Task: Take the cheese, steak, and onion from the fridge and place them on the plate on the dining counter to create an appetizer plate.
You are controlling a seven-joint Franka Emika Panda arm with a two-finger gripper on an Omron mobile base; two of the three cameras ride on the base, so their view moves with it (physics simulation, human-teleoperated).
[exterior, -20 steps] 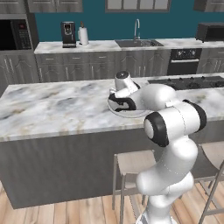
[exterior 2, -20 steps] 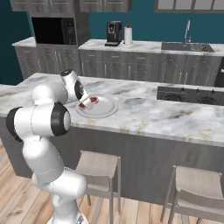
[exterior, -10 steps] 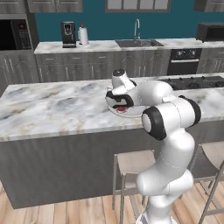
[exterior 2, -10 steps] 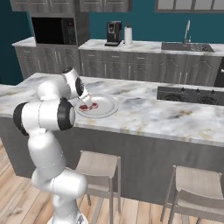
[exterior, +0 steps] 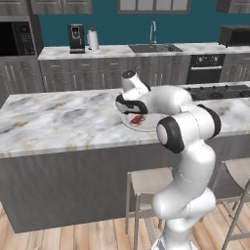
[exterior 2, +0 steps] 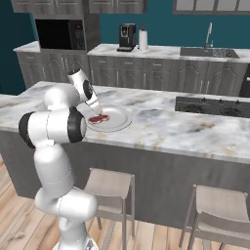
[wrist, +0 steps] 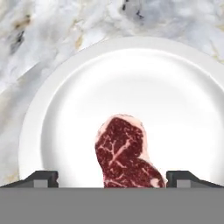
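So the jaws have just spread wide apart and let go. The steak (wrist: 127,153) now lies flat on the plate (wrist: 183,100), low in the middle of the hand view, between the two fingertips (wrist: 41,178) with nothing clamped. In the left base view the gripper (exterior: 133,108) sits just over the plate on the marble surface (exterior: 58,122). Looks like one food's delivered; no cheese or onion on that plate yet, so I'd guess it's back to the fridge.

Beyond the wide-spread gripper (wrist: 112,178), most of the plate (wrist: 175,96) lies bare, only the steak (wrist: 127,153) between the fingertips takes up room, and open dining counter (exterior: 58,122) surrounds the plate.
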